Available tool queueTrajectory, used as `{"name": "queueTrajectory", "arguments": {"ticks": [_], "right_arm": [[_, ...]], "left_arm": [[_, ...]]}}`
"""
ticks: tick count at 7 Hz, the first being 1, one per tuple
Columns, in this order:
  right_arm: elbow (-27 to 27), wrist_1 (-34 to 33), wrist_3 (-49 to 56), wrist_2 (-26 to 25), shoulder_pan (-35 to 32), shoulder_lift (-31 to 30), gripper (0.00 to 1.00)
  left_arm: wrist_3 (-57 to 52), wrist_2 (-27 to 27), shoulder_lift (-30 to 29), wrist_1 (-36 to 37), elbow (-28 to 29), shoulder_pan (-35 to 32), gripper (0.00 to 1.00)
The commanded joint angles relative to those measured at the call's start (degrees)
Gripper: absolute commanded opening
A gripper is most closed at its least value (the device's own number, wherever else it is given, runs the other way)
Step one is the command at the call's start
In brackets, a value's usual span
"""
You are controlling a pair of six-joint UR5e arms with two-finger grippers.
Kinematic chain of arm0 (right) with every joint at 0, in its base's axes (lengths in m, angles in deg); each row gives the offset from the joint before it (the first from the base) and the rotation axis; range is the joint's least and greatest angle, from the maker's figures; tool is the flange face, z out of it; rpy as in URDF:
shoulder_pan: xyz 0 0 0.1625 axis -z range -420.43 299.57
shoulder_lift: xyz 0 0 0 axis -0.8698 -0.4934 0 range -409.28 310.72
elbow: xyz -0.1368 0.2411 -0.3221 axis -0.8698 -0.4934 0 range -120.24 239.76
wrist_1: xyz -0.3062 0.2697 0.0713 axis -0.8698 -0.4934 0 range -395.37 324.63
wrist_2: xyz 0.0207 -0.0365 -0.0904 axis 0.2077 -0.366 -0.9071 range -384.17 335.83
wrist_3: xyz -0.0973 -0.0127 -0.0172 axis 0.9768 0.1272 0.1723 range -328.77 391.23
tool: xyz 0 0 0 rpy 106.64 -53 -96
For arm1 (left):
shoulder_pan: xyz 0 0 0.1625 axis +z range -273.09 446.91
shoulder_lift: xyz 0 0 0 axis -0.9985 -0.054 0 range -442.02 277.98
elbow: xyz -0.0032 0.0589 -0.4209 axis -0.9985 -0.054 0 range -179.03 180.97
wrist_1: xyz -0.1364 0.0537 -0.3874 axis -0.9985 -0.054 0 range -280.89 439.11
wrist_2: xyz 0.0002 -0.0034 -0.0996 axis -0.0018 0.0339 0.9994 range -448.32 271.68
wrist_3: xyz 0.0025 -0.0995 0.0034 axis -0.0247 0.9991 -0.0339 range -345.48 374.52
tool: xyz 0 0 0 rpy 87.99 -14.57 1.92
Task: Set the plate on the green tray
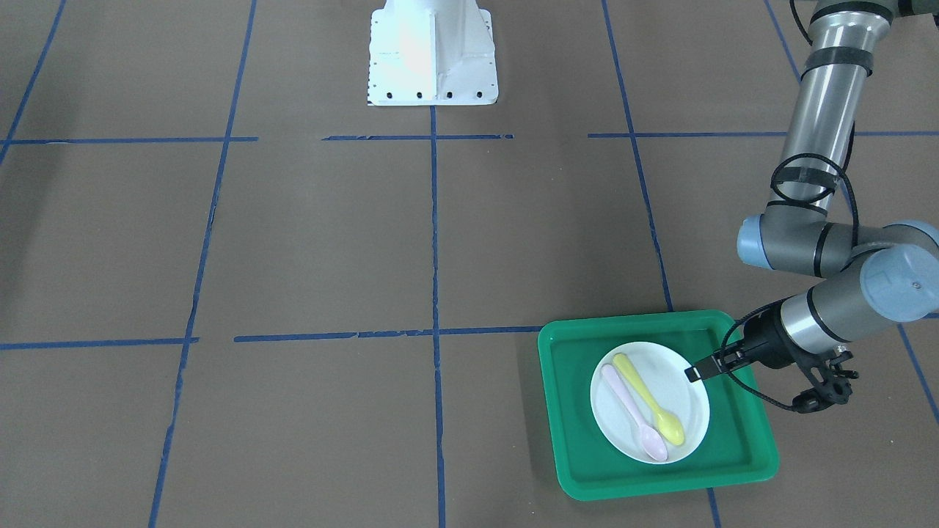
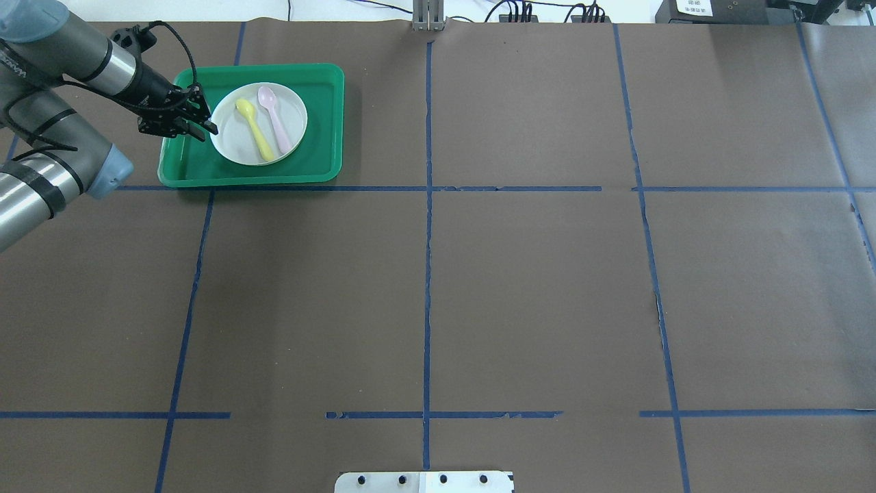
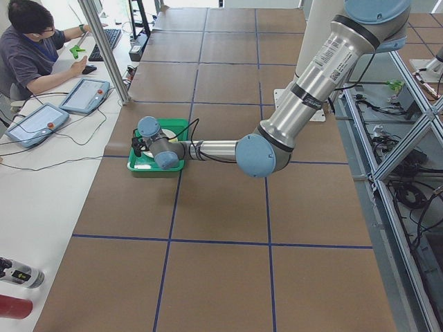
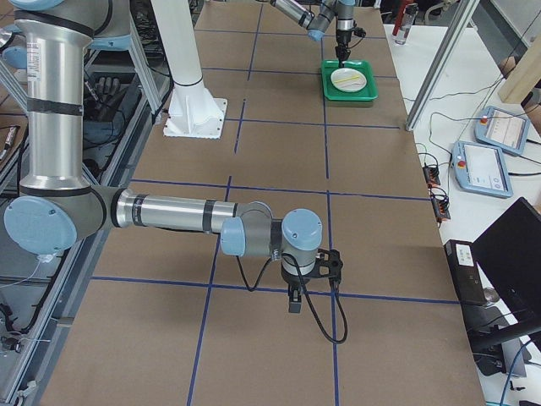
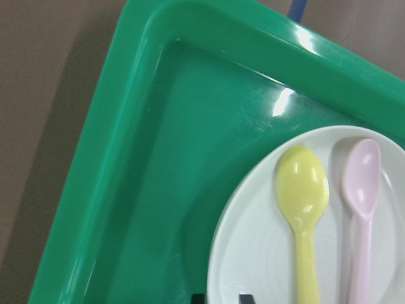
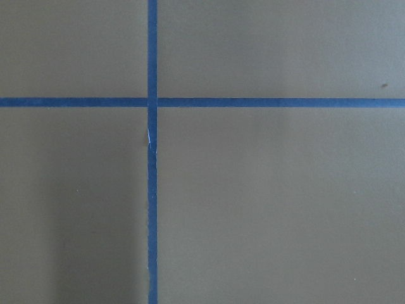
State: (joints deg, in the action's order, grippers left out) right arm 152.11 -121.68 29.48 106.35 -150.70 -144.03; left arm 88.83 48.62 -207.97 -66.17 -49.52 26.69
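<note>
The white plate (image 1: pixel 682 389) lies flat inside the green tray (image 1: pixel 579 411), with a yellow spoon (image 1: pixel 649 400) and a pink spoon (image 1: pixel 631 414) on it. My left gripper (image 1: pixel 693 372) is at the plate's rim on the robot's left side, its fingers not shut on it. In the overhead view the left gripper (image 2: pixel 207 129) touches the plate (image 2: pixel 229 133) in the tray (image 2: pixel 321 123). The left wrist view shows the plate (image 5: pixel 253 253) and the tray (image 5: pixel 158 190). My right gripper (image 4: pixel 293 303) hangs over bare table far away; I cannot tell whether it is open or shut.
The tray sits near the table's far left corner in the overhead view. The white robot base (image 1: pixel 433 51) stands at the middle of one table edge. Blue tape lines (image 2: pixel 428 274) cross the brown surface. An operator (image 3: pixel 31 52) sits beyond the tray's edge of the table.
</note>
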Motion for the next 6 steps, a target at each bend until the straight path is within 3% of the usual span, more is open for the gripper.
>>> {"name": "queueTrajectory", "arguments": {"ticks": [1, 2, 3, 4, 6], "right_arm": [[0.03, 0.00, 0.00, 0.00, 0.00, 0.09, 1.00], [0.03, 0.00, 0.00, 0.00, 0.00, 0.00, 1.00], [0.03, 0.00, 0.08, 0.00, 0.00, 0.00, 1.00], [0.03, 0.00, 0.00, 0.00, 0.00, 0.00, 1.00], [0.03, 0.00, 0.00, 0.00, 0.00, 0.00, 1.00]], "left_arm": [[-0.30, -0.10, 0.27, -0.28, -0.65, -0.08, 1.00], [-0.65, -0.01, 0.70, -0.02, -1.79, -1.13, 1.00], [-0.74, -0.01, 4.19, 1.03, -8.50, -2.44, 1.00], [-2.75, 0.25, 6.14, 6.09, -14.31, -4.37, 1.00], [-14.82, -0.27, 9.22, 23.27, -26.62, -8.50, 1.00]]}}
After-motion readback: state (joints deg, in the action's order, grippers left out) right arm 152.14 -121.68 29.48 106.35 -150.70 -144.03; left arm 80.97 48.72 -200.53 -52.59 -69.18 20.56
